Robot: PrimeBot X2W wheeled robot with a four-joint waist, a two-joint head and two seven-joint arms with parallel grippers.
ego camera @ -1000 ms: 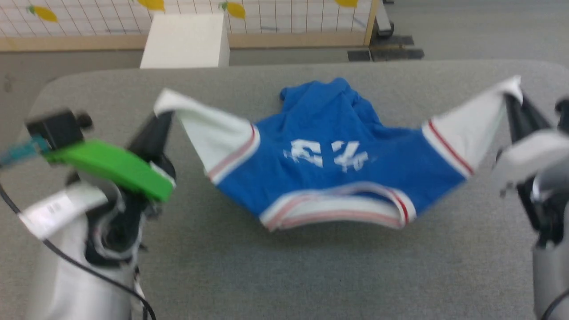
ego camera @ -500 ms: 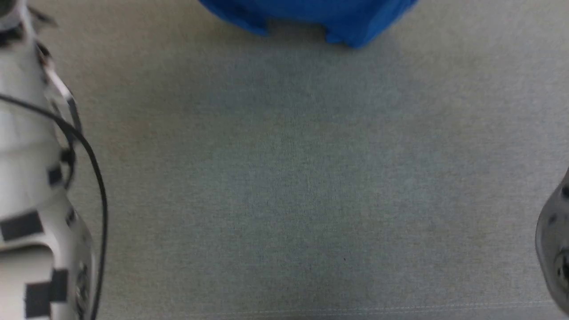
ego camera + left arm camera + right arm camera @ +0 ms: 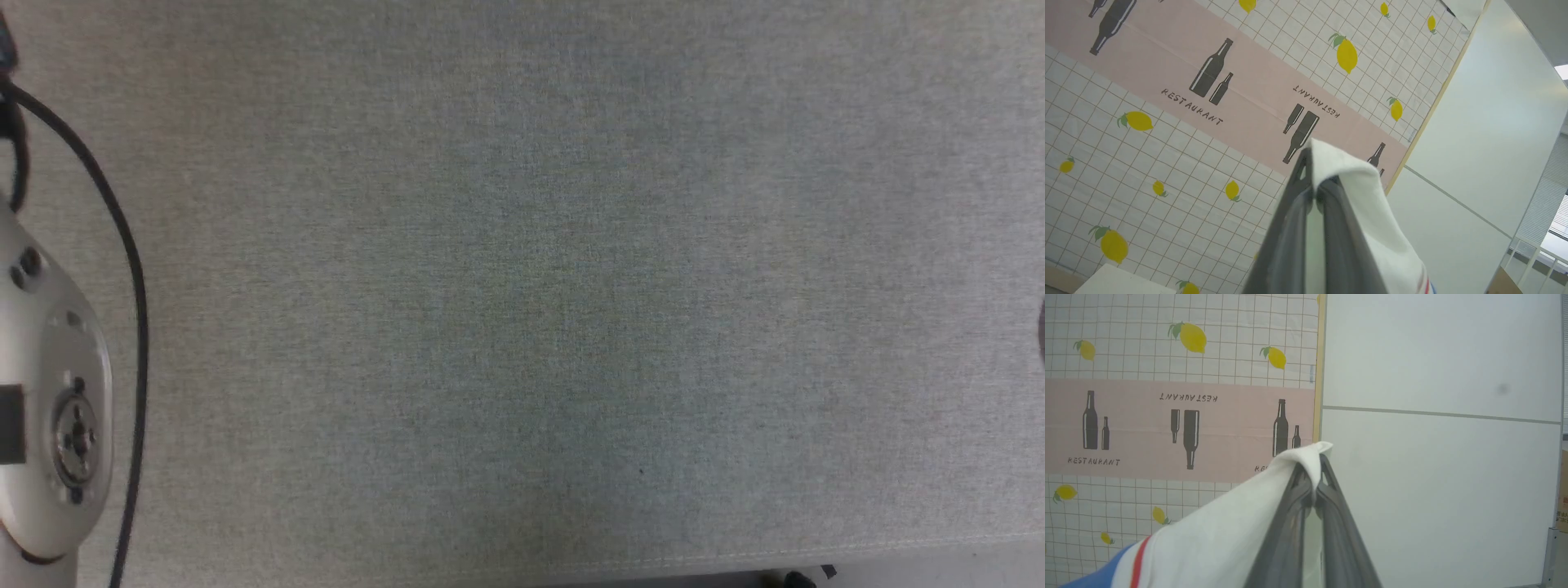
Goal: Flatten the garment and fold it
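A royal-blue jersey T-shirt with white sleeves and red-and-white stripe trim (image 3: 1220, 535) hangs by its sleeve tips from both of the robot's arms, raised in front of a white grid-pattern wall covering printed with yellow lemons (image 3: 1167, 163). A pink band of dark bottles and the word "RESTAURANT" runs across the covering. The left gripper (image 3: 1314, 191) has its long dark jaws pressed together on the end of one white sleeve, and the cloth drapes down past them. The right gripper (image 3: 1314, 486) has its jaws closed the same way on the other sleeve tip, with a red stripe and blue cloth trailing below. A plain white wall panel (image 3: 1433, 457) stands beside the covering. Seen from the head, the grey fabric-covered table (image 3: 522, 294) lies bare out to its near edge. The left arm's pale rounded joint (image 3: 49, 408) and a black cable (image 3: 122, 229) sit over its left side. How much of the shirt's body reaches the table cannot be told.
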